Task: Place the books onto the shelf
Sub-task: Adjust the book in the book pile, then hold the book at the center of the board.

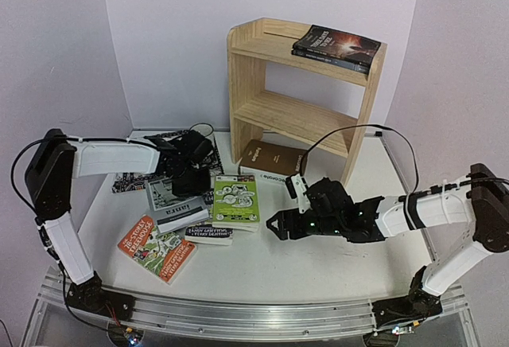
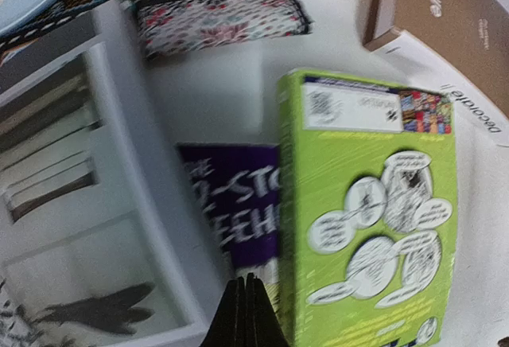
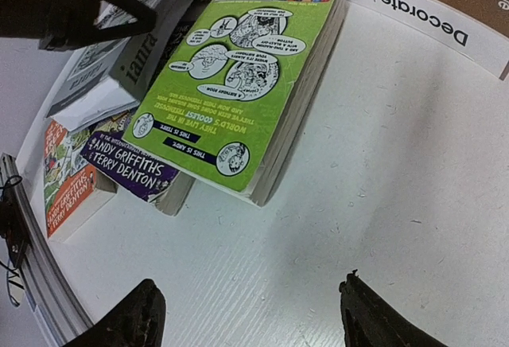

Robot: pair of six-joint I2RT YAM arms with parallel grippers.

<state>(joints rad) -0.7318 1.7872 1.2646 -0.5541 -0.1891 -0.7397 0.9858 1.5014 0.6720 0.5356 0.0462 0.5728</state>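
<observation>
Glossy rectangular green paperback atop matte dark blue paperback

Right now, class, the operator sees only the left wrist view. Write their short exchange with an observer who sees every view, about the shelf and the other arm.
Operator: Any books on the shelf yet?
Observer: Yes, two dark books lie flat on the top board of the shelf.
Operator: What is the right gripper doing?
Observer: The right gripper is open and empty, over bare table beside the green book.
</observation>
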